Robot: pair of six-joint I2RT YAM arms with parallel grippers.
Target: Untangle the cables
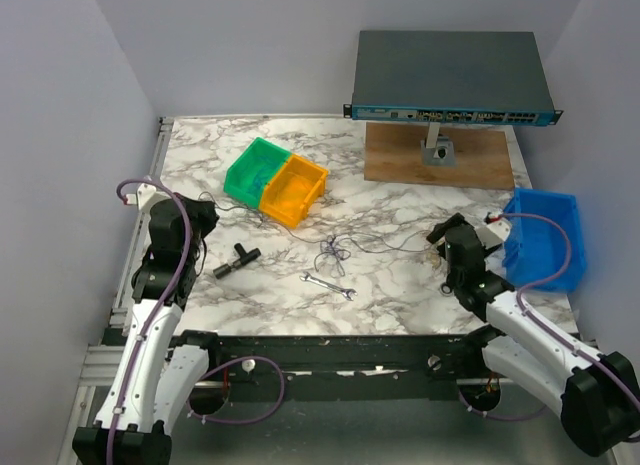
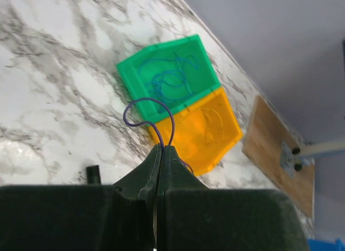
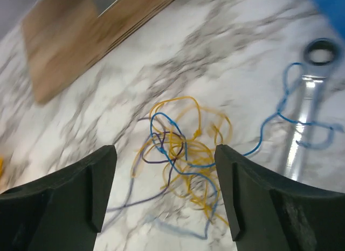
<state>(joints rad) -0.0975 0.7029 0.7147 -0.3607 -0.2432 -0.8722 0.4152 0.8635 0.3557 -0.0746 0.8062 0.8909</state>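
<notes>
Cables [image 3: 173, 154] (tangled) ahead of right gripper [image 3: 165, 150]

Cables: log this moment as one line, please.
left gripper: shut on purple wire | right gripper: open, aimed at cables, not touching | cables: tangled on table | blue strand crosses wrench

Bare tabletop [image 1: 400, 285] surrounds the cables [image 1: 336, 251], with the wrench [image 1: 328, 285] just nearside and the orange bin [image 1: 293, 191] beyond.
</notes>
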